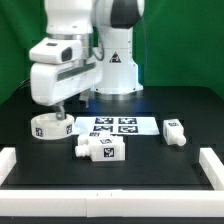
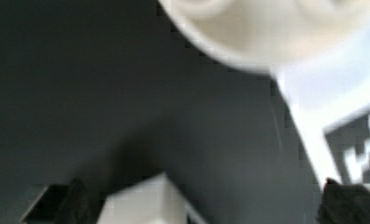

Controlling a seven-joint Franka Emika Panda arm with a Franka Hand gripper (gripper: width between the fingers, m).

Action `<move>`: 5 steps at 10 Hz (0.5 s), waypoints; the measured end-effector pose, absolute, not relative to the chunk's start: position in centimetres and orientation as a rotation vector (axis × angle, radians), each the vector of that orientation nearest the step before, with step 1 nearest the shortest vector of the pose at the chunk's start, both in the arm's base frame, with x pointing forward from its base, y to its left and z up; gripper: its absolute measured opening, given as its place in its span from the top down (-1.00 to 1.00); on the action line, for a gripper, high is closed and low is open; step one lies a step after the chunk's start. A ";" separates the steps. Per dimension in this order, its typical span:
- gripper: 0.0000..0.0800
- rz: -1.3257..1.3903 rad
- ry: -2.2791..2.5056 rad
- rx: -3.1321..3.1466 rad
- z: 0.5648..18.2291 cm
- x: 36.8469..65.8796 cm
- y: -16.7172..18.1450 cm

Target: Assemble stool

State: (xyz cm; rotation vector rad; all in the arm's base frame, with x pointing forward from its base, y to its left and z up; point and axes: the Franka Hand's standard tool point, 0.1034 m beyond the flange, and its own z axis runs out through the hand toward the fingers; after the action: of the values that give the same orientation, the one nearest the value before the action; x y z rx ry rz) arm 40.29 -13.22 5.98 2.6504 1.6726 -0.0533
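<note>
Seat (image 1: 48,125) sits on the table (image 1: 150,162) at the exterior view's left, gripper (image 1: 63,108) above the table just to its right with jaws spread wide and empty, marker board (image 1: 112,125) mid-table, two legs (image 1: 108,152) in front of it, third leg (image 1: 175,130) at right.

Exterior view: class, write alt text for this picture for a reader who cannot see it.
A white robot arm holds its tool low beside the round stool seat on a black table. The marker board lies mid-table, one leg at the exterior view's right of it, more leg parts in front, white rails along the table's edges.
</note>
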 end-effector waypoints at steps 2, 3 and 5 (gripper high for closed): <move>-0.62 -0.086 1.753 2.621 4.6 38.7 -15.6; -0.62 -0.090 1.739 2.633 4.5 38.6 -15.6; -0.62 -0.095 1.741 2.635 4.3 38.5 -15.7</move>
State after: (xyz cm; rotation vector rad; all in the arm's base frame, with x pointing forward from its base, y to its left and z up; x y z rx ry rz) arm 38.45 -15.75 4.32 2.6352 1.7409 -0.0951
